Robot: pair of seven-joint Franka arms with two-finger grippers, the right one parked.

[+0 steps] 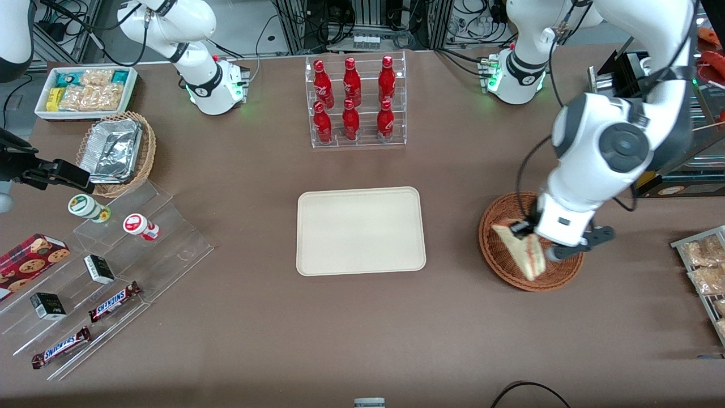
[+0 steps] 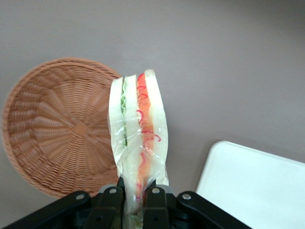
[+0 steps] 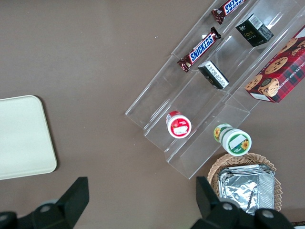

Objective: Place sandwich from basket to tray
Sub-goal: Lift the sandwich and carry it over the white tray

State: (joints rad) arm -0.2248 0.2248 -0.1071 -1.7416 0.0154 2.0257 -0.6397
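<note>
My left gripper (image 1: 535,242) is shut on the sandwich (image 1: 522,247), a wrapped wedge of pale bread with red and green filling, and holds it lifted above the round reddish-brown wicker basket (image 1: 498,226). In the left wrist view the fingers (image 2: 110,205) pinch the sandwich (image 2: 138,129) at one end, with the empty basket (image 2: 57,129) below and a corner of the tray (image 2: 257,186) beside it. The cream rectangular tray (image 1: 361,230) lies empty at the table's middle, beside the basket toward the parked arm's end.
A clear rack of red bottles (image 1: 355,102) stands farther from the camera than the tray. Bagged pastries (image 1: 705,266) lie at the working arm's table edge. Clear stepped shelves with snacks (image 1: 102,283), a tan basket of foil containers (image 1: 116,150) and a white snack bin (image 1: 85,90) sit toward the parked arm's end.
</note>
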